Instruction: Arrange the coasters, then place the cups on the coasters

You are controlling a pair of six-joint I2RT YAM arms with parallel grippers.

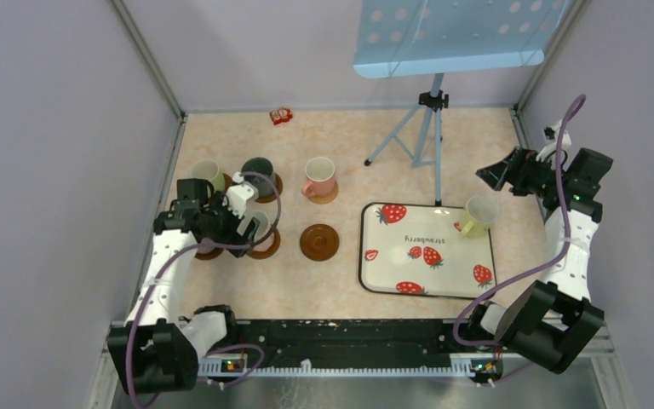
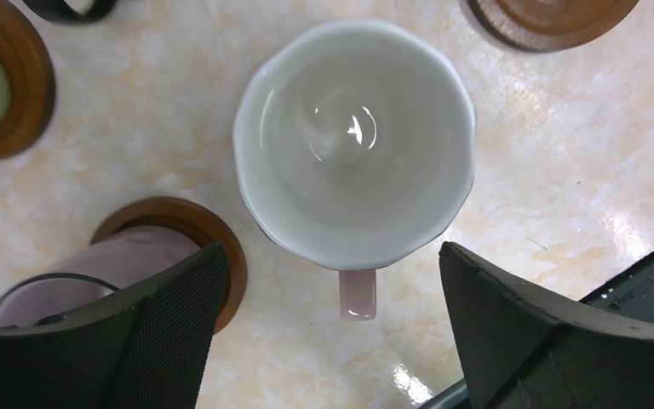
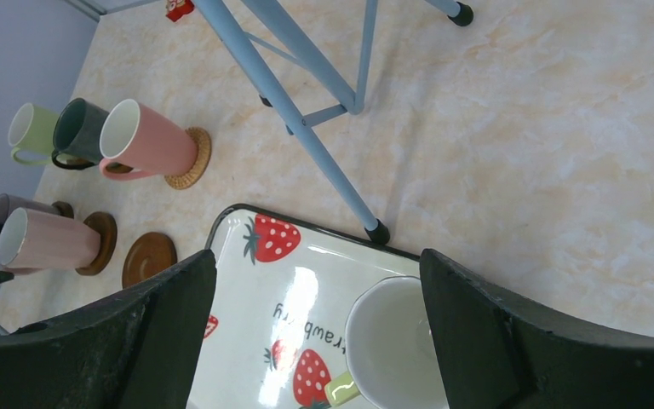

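Now my left gripper (image 2: 330, 252) hangs wide open over the light pink cup (image 2: 353, 136), clear of it; my right gripper (image 3: 317, 257) gapes above the yellow-green cup (image 3: 392, 349) on the tray (image 3: 341, 266).

Bright, even light — glare inside the cup (image 2: 353, 145)

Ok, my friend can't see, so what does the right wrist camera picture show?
The open right gripper hangs over a strawberry tray with a green-handled cup on it. Beyond, blue stand legs cross the table, and five cups stand at the far left beside one bare coaster.
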